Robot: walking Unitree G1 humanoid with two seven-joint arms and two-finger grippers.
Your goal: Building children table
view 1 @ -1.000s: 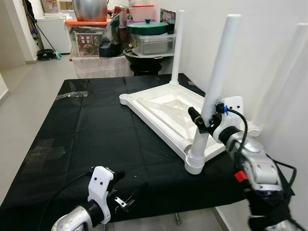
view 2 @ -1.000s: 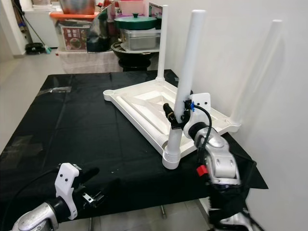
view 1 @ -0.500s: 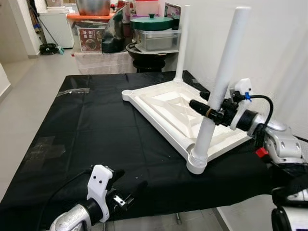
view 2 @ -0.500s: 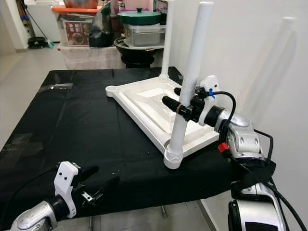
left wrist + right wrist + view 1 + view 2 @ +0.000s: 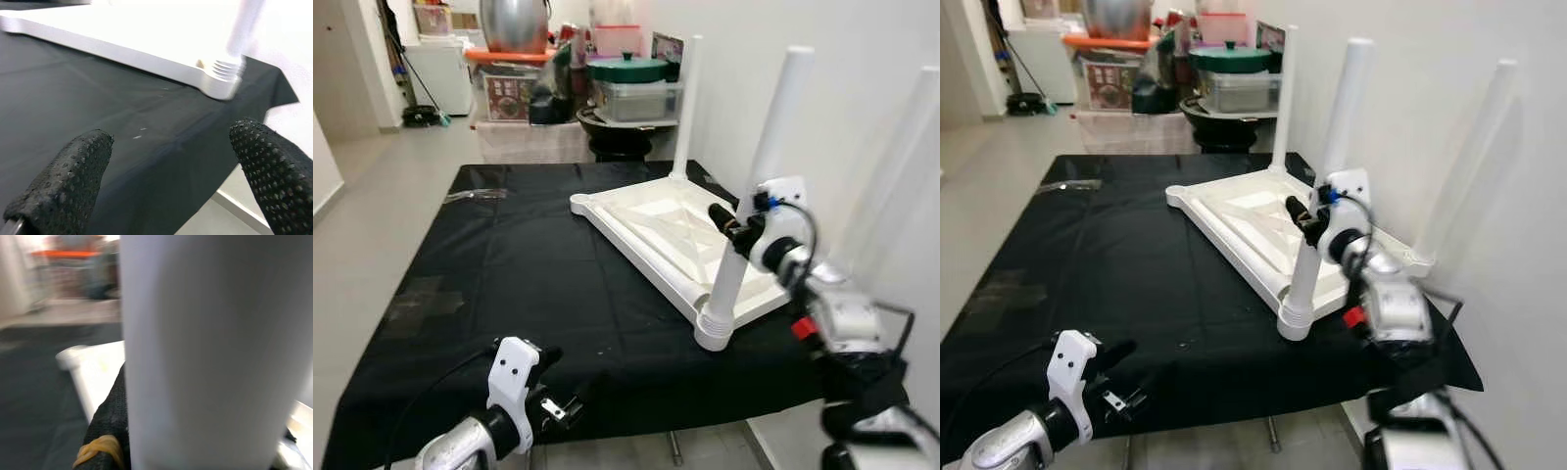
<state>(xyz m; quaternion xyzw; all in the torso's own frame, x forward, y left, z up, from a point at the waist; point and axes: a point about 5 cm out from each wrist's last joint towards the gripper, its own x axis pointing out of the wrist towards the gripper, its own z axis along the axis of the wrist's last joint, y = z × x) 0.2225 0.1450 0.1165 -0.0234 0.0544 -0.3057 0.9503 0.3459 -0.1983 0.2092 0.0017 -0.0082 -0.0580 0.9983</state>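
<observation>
Three white legs stand in the upturned tabletop point(image 5: 646, 225) at frame centre, the right gripper point(image 5: 732, 223) clamps the near leg point(image 5: 759, 191), the far-left corner socket point(image 5: 579, 203) looks empty, and the left gripper point(image 5: 570, 399) hovers spread and empty at lower left.

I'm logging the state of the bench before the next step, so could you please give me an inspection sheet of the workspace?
Surface: black cloth covers the table; a clear tape patch lies on its near left part.
Job's things: white tabletop lies upside down; three white legs stand upright in corner sockets, the near leg at the front corner.
Clutter: nothing seen on the cloth.
Grippers: right gripper shut on the near leg; left gripper open, low over the cloth's front edge.
Cables: black cable loops at the right wrist.
Surroundings: white wall on the right; green-lidded container and boxes behind.
</observation>
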